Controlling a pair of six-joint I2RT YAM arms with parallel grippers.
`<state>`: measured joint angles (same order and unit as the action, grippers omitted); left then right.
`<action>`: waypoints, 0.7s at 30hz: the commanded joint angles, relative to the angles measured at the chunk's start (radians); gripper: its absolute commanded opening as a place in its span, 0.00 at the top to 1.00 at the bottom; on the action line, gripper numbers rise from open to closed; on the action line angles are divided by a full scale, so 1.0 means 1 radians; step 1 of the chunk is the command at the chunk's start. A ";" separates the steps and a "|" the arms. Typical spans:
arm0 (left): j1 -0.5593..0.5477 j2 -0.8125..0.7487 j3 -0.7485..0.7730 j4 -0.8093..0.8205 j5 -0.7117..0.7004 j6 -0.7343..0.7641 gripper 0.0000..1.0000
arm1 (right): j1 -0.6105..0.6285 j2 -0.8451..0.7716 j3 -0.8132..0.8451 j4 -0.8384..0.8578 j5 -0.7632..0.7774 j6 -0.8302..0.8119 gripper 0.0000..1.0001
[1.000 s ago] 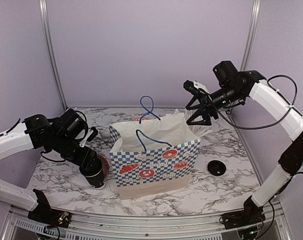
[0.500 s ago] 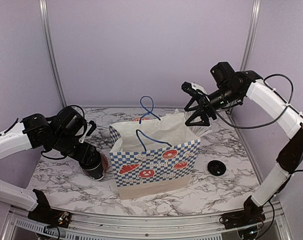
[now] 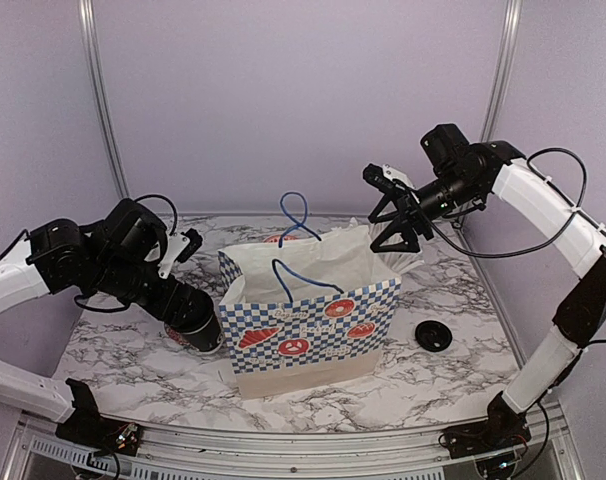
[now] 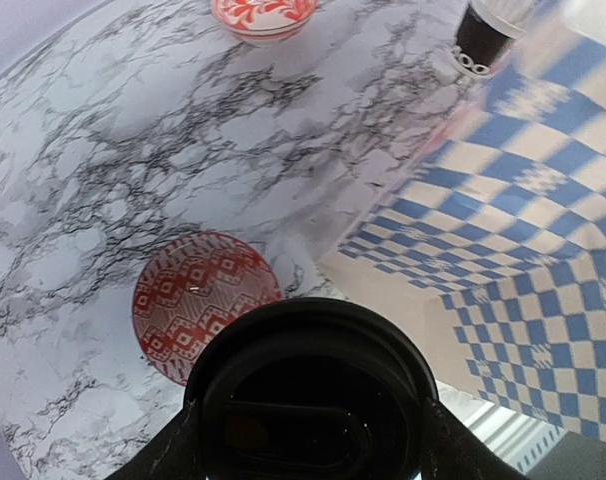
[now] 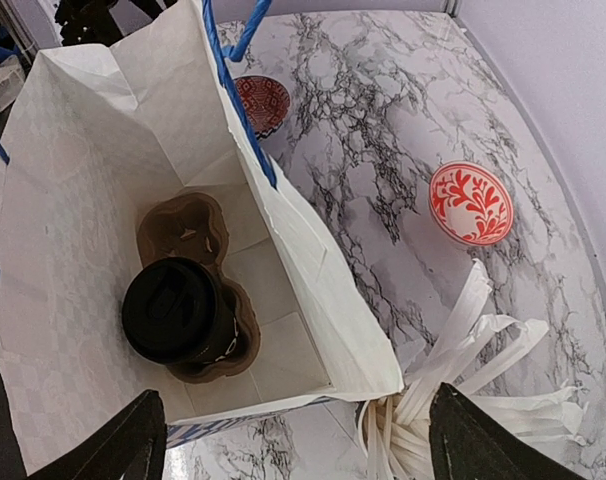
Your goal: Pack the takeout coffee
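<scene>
Nothing can be read for certain. The paper bag (image 3: 313, 335) has faint blue script along the top of its checked band, too small to make out. At the upper right of the left wrist view, blurred white lettering rings the foot of a black cup (image 4: 486, 38).

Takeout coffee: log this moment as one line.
left gripper: grips lidded cup beside bag | right gripper: open above bag | carrier: one cup seated
</scene>
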<state>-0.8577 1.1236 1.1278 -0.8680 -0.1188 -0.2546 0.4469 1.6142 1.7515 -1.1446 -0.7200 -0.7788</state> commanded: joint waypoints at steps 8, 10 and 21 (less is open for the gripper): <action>-0.135 -0.041 -0.129 0.003 0.023 -0.050 0.43 | 0.011 0.008 0.025 -0.017 -0.018 -0.009 0.12; -0.143 -0.027 -0.129 0.003 0.000 -0.063 0.42 | 0.015 0.011 0.024 -0.018 -0.019 -0.011 0.12; -0.155 0.053 -0.176 0.027 0.023 -0.144 0.35 | 0.020 0.019 0.014 -0.020 -0.024 -0.030 0.12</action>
<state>-1.0039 1.1660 0.9722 -0.8570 -0.0933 -0.3573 0.4572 1.6241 1.7515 -1.1454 -0.7258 -0.7898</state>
